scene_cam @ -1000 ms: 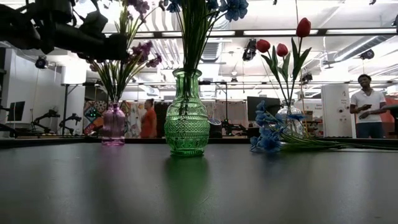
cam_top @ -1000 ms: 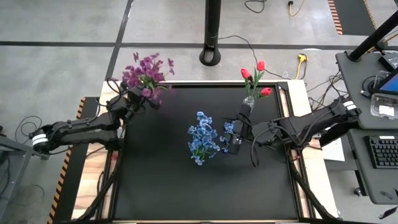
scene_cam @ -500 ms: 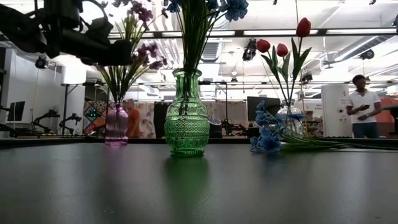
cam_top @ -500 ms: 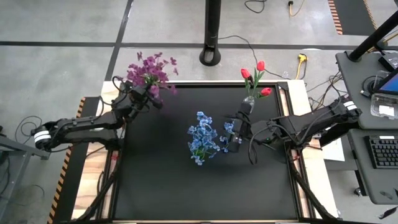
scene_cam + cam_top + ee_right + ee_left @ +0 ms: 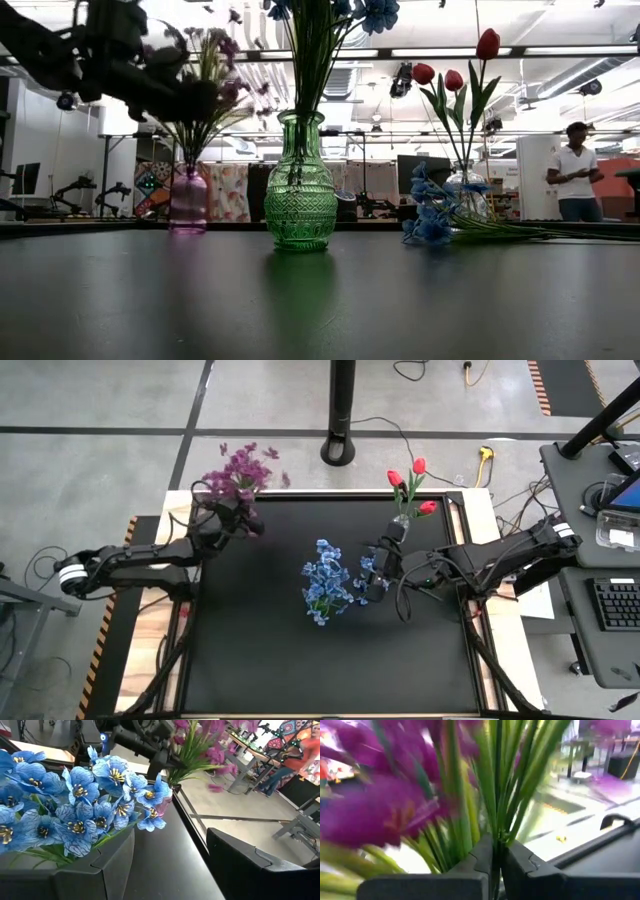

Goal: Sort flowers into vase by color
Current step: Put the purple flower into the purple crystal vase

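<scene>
At the far left corner of the table, your left gripper (image 5: 232, 518) is clamping a purple flower stem (image 5: 496, 820) among the bunch in the pink vase (image 5: 187, 198); pulling sideways could be tipping that vase. Your right gripper (image 5: 375, 575) is sitting with fingers apart beside the blue flowers (image 5: 326, 580) mid-table, risking a snag on them.

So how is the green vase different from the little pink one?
The green vase looks bigger and rounder, with a bumpy pattern; the pink vase is slim and smooth. The green vase stands nearer the camera mid-table; the pink vase sits farther back. The green one holds blue flowers; the pink one holds purple flowers. Both stand upright.
</scene>
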